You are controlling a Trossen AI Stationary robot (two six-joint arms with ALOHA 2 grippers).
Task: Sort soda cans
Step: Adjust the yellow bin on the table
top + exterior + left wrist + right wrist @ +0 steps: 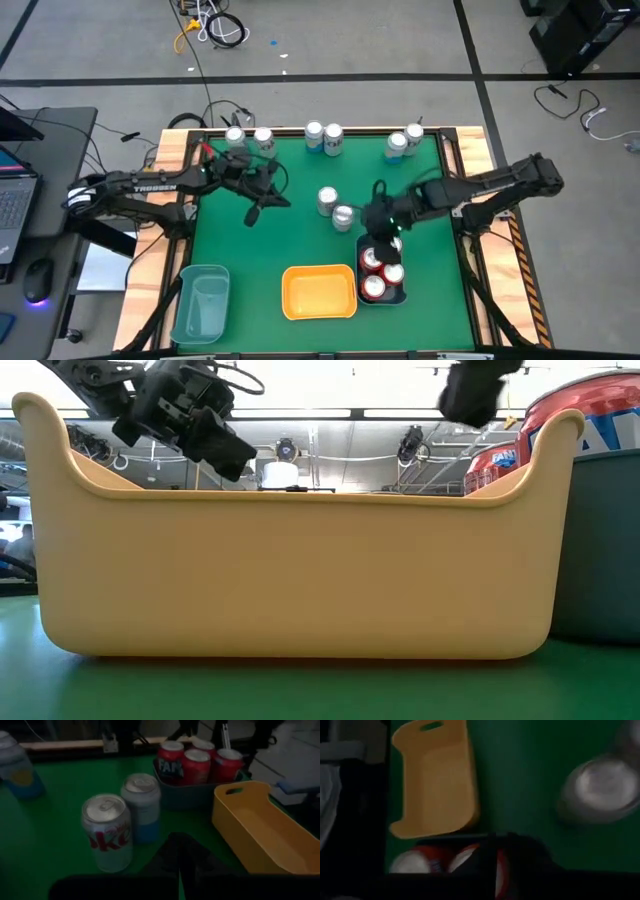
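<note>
Several red soda cans (382,272) stand upright in a dark bin (400,297) at the table's near right; they also show in the left wrist view (196,762). Two silver cans (335,207) stand on their bases mid-table, seen close in the left wrist view (107,832). More silver cans (324,138) line the far edge. My right gripper (380,225) hovers over the bin's far end, fingers shut, holding nothing. My left gripper (255,208) is shut and hangs above the mat, left of the two middle cans.
A yellow bin (320,292) sits at the near edge beside the dark bin, and a teal bin (200,303) stands at the near left. The yellow bin (300,560) fills the low view. Bare green mat lies between the left gripper and the bins.
</note>
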